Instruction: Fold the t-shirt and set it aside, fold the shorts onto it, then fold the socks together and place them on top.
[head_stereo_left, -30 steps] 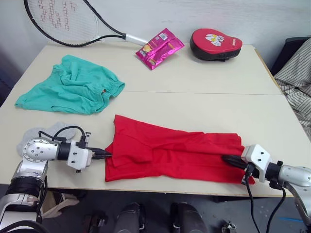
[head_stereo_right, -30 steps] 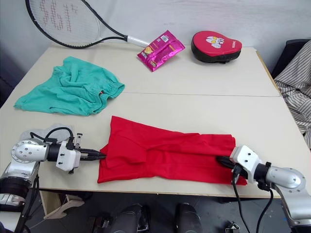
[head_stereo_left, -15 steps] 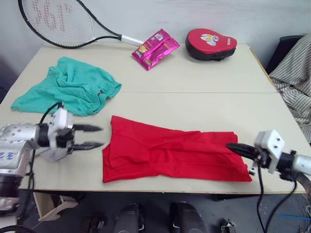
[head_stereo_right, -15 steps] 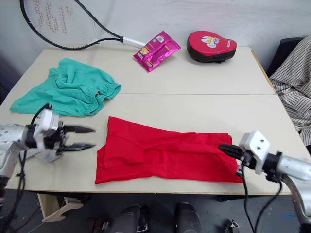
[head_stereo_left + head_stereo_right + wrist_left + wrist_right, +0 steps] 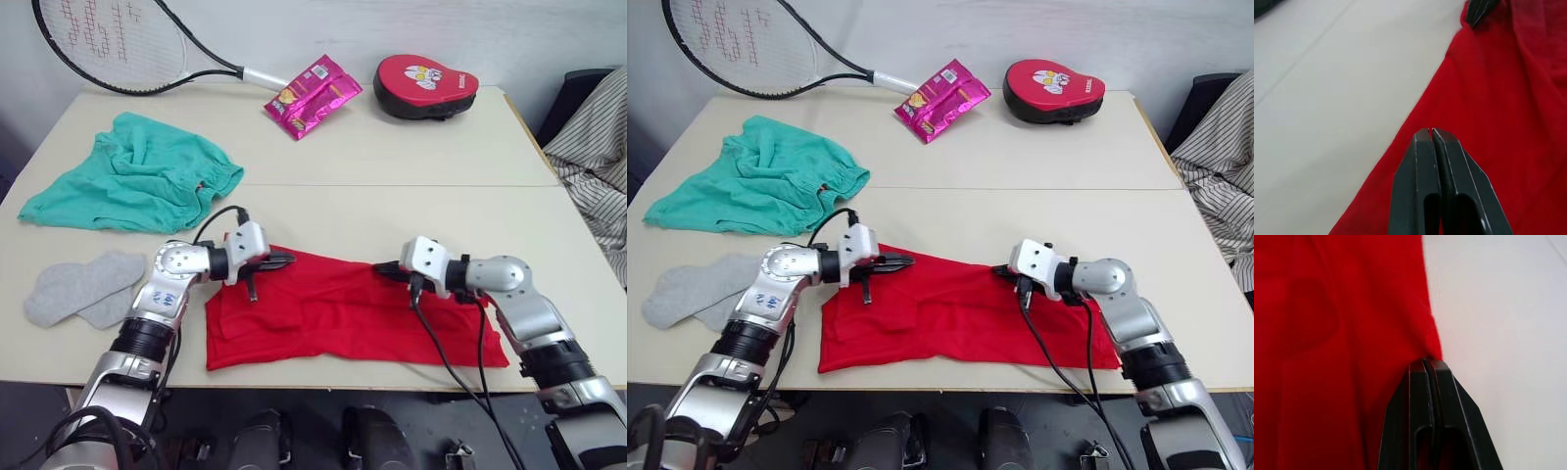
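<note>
The red t-shirt (image 5: pixel 343 313) lies as a long flat strip across the near part of the table. My left gripper (image 5: pixel 282 260) is shut at the strip's far edge near its left end, fingertips pinched together on the cloth edge (image 5: pixel 1431 132). My right gripper (image 5: pixel 382 266) is shut the same way on the far edge around the middle (image 5: pixel 1429 362). The two grippers point at each other, a short gap apart. The teal shorts (image 5: pixel 137 181) lie crumpled at the far left. The grey socks (image 5: pixel 83 289) lie side by side at the near left.
A tennis racket (image 5: pixel 127 44), a pink snack packet (image 5: pixel 312 95) and a red padded mitt (image 5: pixel 426 86) sit along the table's back edge. Striped cloth (image 5: pixel 593 147) hangs beyond the right edge. Bare table (image 5: pixel 392 196) lies between the t-shirt and those items.
Both grippers left the t-shirt's ends and swung inward to its far edge; the left one opened on the way and shut there, the right one stayed shut. The socks, earlier hidden by the left arm, now show.
</note>
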